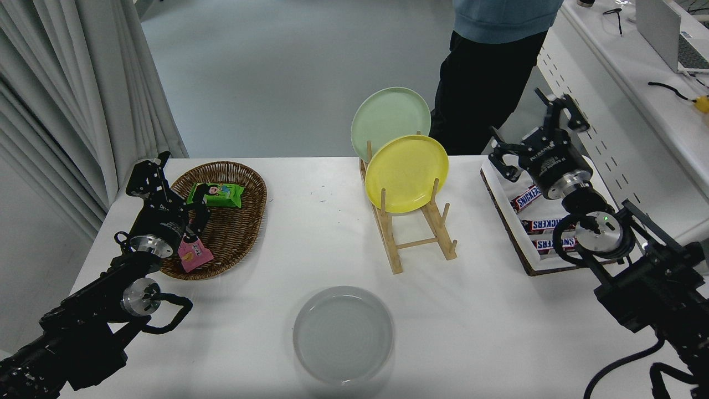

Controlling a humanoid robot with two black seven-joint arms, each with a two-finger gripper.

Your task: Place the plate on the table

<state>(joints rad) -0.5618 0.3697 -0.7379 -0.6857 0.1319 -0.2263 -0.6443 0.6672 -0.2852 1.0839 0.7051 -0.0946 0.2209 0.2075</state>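
Note:
The light-gray plate [343,333] lies flat on the white table [310,233] near its front edge, at the middle. My right gripper [536,134] is open and empty, raised over the far right of the table above the tray, far from the plate. My left gripper [150,180] is parked at the left beside the wicker basket.
A wooden rack [412,233] holds a yellow plate [406,173] and a pale green plate [390,116]. A wicker basket [230,227] holds snack packets. A white tray [545,221] at right holds candy bars. A person [490,66] stands at the far side.

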